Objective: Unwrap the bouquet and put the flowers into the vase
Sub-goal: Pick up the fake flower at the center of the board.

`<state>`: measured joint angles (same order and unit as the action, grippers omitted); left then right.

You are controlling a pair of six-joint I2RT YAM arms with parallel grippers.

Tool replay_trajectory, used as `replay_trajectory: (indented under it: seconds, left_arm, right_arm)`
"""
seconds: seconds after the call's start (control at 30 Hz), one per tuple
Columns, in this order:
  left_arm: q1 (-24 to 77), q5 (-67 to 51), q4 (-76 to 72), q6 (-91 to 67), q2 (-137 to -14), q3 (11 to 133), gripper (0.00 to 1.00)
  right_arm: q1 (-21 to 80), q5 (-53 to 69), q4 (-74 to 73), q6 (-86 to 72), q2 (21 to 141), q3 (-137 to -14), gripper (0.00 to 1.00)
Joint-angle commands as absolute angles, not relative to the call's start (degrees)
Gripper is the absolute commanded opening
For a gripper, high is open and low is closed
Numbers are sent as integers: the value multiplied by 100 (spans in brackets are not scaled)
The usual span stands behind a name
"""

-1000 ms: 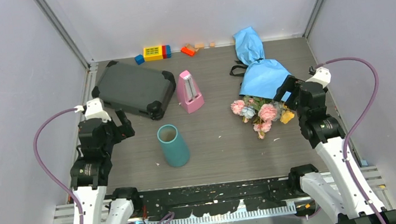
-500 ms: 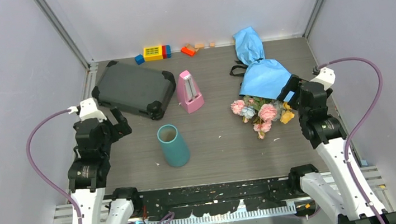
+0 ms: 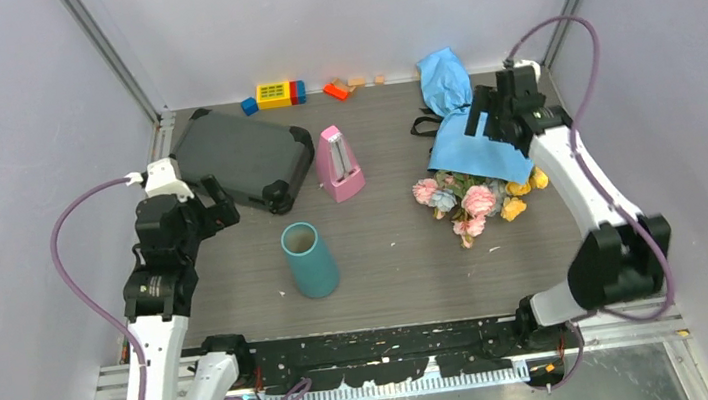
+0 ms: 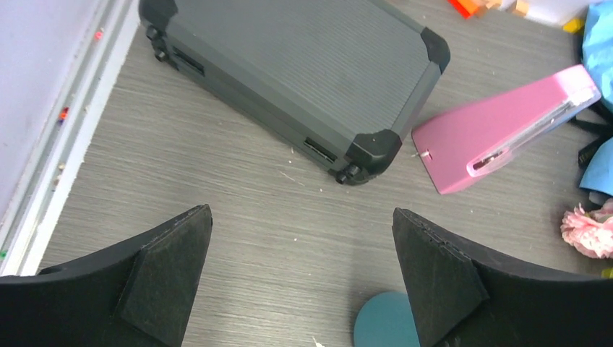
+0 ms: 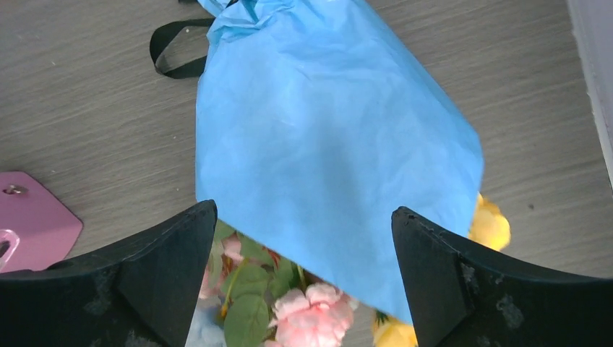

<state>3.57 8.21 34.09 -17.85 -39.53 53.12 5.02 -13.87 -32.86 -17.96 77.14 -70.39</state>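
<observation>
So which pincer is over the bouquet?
The right pincer, open above the bouquet and its blue wrap; the left pincer hangs open by the suitcase.

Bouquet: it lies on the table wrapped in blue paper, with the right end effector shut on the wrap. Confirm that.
Wrong on one point: the right end effector is open, holding nothing, as the right wrist view shows. The bouquet does lie on the table wrapped in blue paper.

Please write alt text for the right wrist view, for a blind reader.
A bouquet in blue paper lies on the grey table, pink and yellow flowers showing at its open end. The open right gripper hovers above it.
</observation>
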Motion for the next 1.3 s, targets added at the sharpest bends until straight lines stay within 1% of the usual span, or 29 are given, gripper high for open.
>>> replay_trajectory:
  seconds: [0.0, 0.1, 0.17, 0.23, 0.27, 0.33, 0.4, 0.6, 0.77, 0.9, 1.1, 1.27]
  left_arm:
    - [319, 448, 3129, -1775, -3929, 5252, 98]
    - [320, 382, 3149, -1775, -3936, 5232, 98]
    - [317, 298, 3179, -1775, -3951, 5217, 98]
    - [321, 192, 3182, -1796, -3955, 5215, 98]
    - [318, 163, 3175, -1808, -3957, 5212, 98]
    - [320, 125, 3165, -1819, -3947, 5201, 98]
    - [317, 95, 3157, -1808, -3945, 5199, 98]
    - [318, 68, 3160, -1784, -3946, 5219, 98]
    - [318, 97, 3149, -1818, -3873, 5204, 98]
    - [316, 71, 3130, -1819, -3873, 5186, 98]
    - [323, 40, 3128, -1858, -3909, 5186, 98]
    - [318, -148, 3065, -1940, -3946, 5135, 98]
  right_arm:
    - [483, -1074, -3434, -1267, 9008, -8287, 96]
    - [483, -1071, -3565, -893, 9842, -9004, 96]
    - [479, -1103, -3744, -639, 10556, -9695, 95]
    - [483, -1165, -4145, -445, 11305, -10526, 94]
    - [483, -1171, -4309, -407, 11789, -11146, 93]
    - [491, -1184, -4721, -311, 12342, -11884, 91]
    - [522, -1202, -4921, -103, 12676, -12315, 91]
    - [583, -1253, -5212, 234, 13347, -12981, 92]
    - [749, -1294, -5275, 633, 13649, -13061, 92]
    - [935, -1623, -5229, 1073, 13882, -13161, 92]
    - [1170, -2225, -5021, 1467, 13886, -13166, 92]
    - [1335, -2287, -5047, 1574, 13731, -13359, 94]
